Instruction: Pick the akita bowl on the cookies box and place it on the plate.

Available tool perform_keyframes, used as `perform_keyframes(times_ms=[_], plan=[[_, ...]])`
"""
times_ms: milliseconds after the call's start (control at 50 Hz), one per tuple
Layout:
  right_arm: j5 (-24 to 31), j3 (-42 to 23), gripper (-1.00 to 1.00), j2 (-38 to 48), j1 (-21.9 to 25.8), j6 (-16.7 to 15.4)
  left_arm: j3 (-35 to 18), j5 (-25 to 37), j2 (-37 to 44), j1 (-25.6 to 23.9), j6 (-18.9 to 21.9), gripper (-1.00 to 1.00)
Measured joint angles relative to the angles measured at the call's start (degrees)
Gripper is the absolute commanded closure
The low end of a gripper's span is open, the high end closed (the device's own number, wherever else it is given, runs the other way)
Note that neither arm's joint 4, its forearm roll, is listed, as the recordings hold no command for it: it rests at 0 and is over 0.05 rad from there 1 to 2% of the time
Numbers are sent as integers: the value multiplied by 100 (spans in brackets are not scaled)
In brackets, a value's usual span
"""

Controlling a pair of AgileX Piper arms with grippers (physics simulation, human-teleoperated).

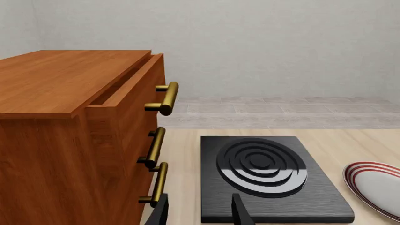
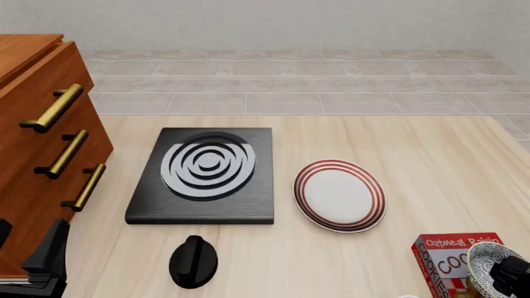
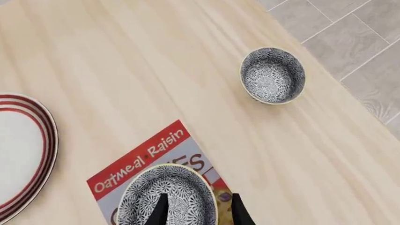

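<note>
The akita bowl (image 3: 167, 197) sits on the cookies box (image 3: 156, 152) at the table's (image 2: 431, 161) near right corner, apart from the plate (image 2: 339, 195). The right claw (image 3: 196, 208) straddles its rim, fingers parted, not clamped. The left claw (image 1: 198, 211) hangs open beside the wooden drawers (image 1: 69, 140).

cookies box (image 2: 451, 261) cropped, akita bowl (image 2: 490, 261) part-hidden

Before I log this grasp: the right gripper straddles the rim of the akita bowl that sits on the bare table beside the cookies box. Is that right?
Not quite. In the right wrist view, the right gripper straddles the rim of the akita bowl that sits on top of the cookies box, not on the bare table. The bowl that stands alone on the table is a second speckled bowl, well apart from the box.
</note>
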Motion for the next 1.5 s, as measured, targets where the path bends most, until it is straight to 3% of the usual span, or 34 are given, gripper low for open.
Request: perform_keyframes(times_ms=[740,760,1200,1500], plan=[[-763,288,-100,615,44,35,0,0,0,0,0,-100],[-755,287,100,607,47,38,0,0,0,0,0,-100],[-261,-47,100,271,-37,-120,0,0,0,0,0,-100],[616,-251,100,-530,347,192,0,0,0,0,0,-100]])
